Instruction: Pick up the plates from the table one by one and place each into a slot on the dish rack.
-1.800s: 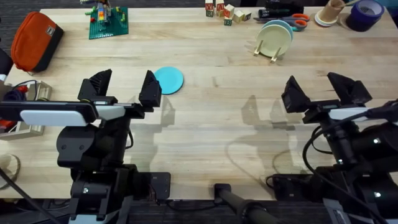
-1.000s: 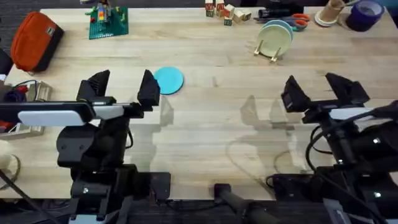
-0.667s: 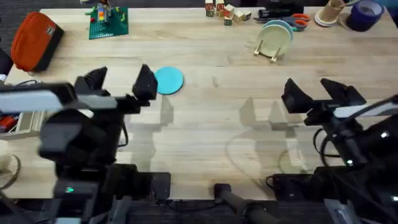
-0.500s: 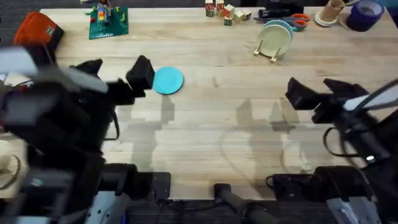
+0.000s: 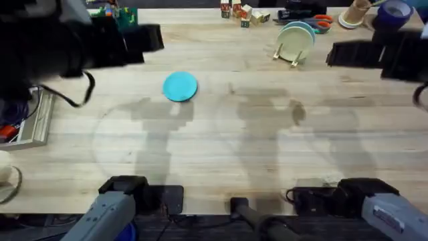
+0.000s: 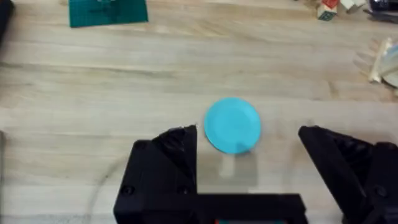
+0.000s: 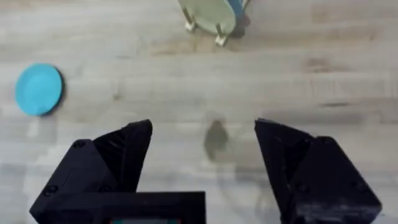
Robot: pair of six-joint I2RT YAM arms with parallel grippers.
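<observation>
A bright cyan-blue plate [image 5: 180, 86] lies flat on the table [image 5: 221, 147], left of centre. The small wooden dish rack [image 5: 292, 53] stands at the back right, holding a cream plate [image 5: 293, 43] upright with a pale blue plate [image 5: 306, 28] behind it. Both arms hang high under the overhead camera as dark blurs. My left gripper [image 6: 247, 135] is open, well above the table, with the cyan plate [image 6: 232, 124] below and between its fingers. My right gripper [image 7: 204, 134] is open over bare wood, with the rack [image 7: 219, 31] ahead of it and the cyan plate [image 7: 38, 88] off to one side.
A green brick baseplate [image 5: 119, 16] sits at the back left. Toy blocks [image 5: 241, 12], scissors [image 5: 321, 23] and a purple tape roll [image 5: 391, 13] line the back edge. A grey tray [image 5: 30, 120] lies at the left edge.
Both arms have risen higher under the camera, and both grippers stayed open. The cyan plate and the rack have not moved.
</observation>
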